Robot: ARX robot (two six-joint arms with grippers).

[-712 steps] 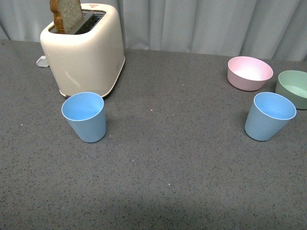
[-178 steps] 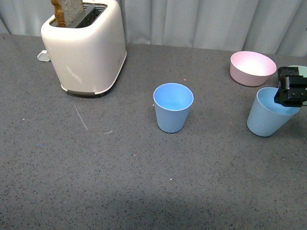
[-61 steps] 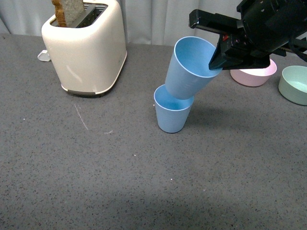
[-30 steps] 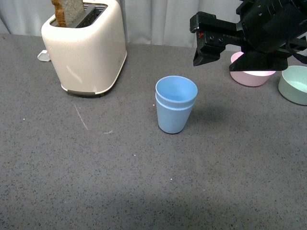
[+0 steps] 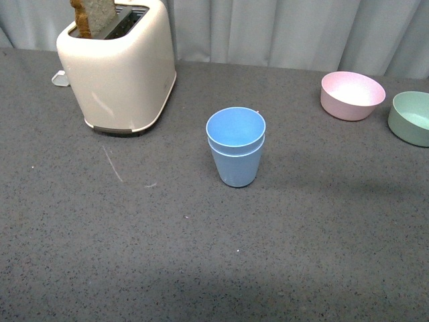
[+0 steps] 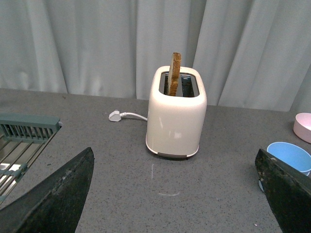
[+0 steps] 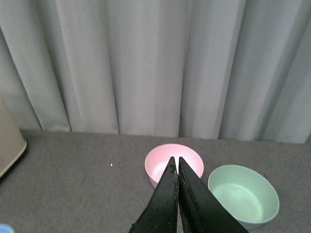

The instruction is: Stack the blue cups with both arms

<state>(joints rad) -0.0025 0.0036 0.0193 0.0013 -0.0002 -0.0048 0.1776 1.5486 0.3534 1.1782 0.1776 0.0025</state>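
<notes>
Blue cups (image 5: 235,146): nested one inside the other, mid-desk, right of the toaster (image 5: 118,66) — long axis upright, mouths up, upper rim just above the lower.
Left tool (image 6: 175,194): fingers spread wide, holding nothing.
Right tool (image 7: 175,167): fingers pressed together, empty — raised before the pink bowl (image 7: 173,164) and green bowl (image 7: 243,194).
Desk (image 5: 134,228): grey, speckled.

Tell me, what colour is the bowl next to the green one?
Pink bowl, clearest in the front view.
</notes>
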